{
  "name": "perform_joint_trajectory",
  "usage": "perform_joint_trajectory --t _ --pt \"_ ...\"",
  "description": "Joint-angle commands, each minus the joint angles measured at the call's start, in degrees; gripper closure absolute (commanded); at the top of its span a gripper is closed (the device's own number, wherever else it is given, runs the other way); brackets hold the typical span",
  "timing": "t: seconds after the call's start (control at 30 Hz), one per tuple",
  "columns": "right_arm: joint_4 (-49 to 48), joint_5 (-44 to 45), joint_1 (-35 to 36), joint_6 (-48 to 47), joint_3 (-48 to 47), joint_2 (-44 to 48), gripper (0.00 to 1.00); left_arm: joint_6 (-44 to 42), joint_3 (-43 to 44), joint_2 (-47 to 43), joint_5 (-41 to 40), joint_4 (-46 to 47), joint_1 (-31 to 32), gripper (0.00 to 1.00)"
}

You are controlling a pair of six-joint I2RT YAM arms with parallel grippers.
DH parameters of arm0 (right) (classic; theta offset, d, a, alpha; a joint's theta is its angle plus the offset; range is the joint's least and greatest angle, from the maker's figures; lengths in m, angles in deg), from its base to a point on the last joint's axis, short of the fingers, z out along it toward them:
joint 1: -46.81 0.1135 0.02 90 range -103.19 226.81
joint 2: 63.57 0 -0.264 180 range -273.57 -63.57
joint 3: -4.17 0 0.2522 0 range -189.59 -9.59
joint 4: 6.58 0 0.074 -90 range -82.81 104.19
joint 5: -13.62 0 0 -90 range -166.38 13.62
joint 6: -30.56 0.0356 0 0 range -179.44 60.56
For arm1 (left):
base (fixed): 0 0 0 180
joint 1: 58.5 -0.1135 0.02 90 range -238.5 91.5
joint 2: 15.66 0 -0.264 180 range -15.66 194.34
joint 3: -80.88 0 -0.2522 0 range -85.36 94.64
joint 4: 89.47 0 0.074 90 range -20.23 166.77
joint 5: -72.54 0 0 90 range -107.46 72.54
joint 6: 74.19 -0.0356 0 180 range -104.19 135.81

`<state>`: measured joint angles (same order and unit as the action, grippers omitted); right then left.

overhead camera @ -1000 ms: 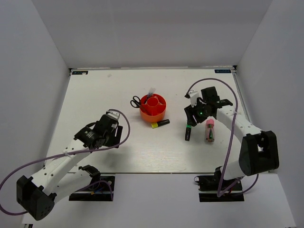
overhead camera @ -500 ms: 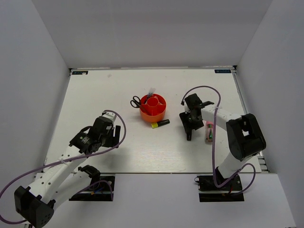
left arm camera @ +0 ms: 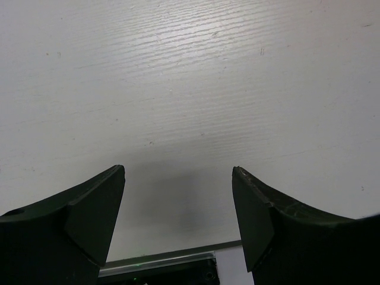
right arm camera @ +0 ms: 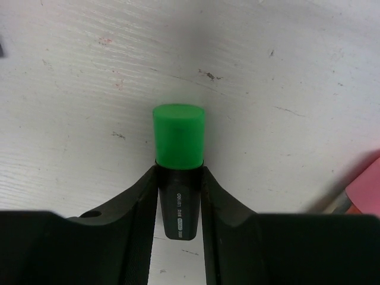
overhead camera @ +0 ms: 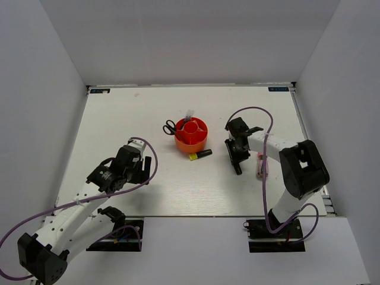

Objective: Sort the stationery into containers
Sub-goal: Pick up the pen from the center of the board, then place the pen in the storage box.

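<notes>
We see our right arm bent down low, and the right gripper (right arm camera: 178, 173) squeezes the green-capped marker (right arm camera: 178, 135). Our left gripper (left arm camera: 178, 181) hangs over the table (left arm camera: 196, 71), fingers apart.

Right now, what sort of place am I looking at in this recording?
Probably a lab robot test cell: a white wood-grain table boxed in by plain white wall panels, white robot arms left and right, and a round red-orange plastic desk organizer staged mid-table.
</notes>
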<state>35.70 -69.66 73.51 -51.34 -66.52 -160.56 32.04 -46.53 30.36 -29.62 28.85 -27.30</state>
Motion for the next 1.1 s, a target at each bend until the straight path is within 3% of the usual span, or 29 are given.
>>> perform_joint_trajectory --t 0.0,0.2,0.33,0.43,0.47,0.73,0.77,0.9,1.07 --pt "-0.1 -2.2 -0.2 -1.9 1.0 -0.8 1.0 0.4 -0.6 -0.6 1.6 1.2 -0.4 0.17" --pt "-7.7 -18.6 -0.4 -12.1 -2.4 12.2 1.0 0.2 -0.8 -0.4 2.0 1.5 -0.4 0.17" --pt "-13.4 -27.9 -0.3 -12.3 -5.6 12.9 1.0 0.4 -1.0 -0.3 1.4 1.6 -0.4 0.17" --pt "-23.7 -32.4 -0.3 -6.5 -4.9 11.4 1.0 0.5 -1.0 -0.2 0.7 1.6 -0.4 0.17" --pt "-32.5 -33.4 -0.2 -4.1 -3.6 10.8 1.0 0.4 -1.1 -0.1 0.6 1.7 -0.4 0.17" --pt "-53.5 -40.2 -1.3 8.5 -4.9 0.9 1.0 0.6 -1.1 2.1 -0.4 1.5 -0.5 0.17" --pt "-64.9 -43.3 -1.4 9.6 -4.3 0.4 1.0 0.6 -1.0 2.2 -0.5 1.6 -0.7 0.17" --pt "-83.3 -47.5 -2.6 19.0 1.3 -2.8 1.0 0.6 -1.0 2.8 -0.3 1.6 -1.8 0.17" --pt "-85.4 -49.0 -3.7 19.2 2.4 -4.2 1.0 0.6 -1.2 3.2 -0.1 1.6 -2.1 0.17"
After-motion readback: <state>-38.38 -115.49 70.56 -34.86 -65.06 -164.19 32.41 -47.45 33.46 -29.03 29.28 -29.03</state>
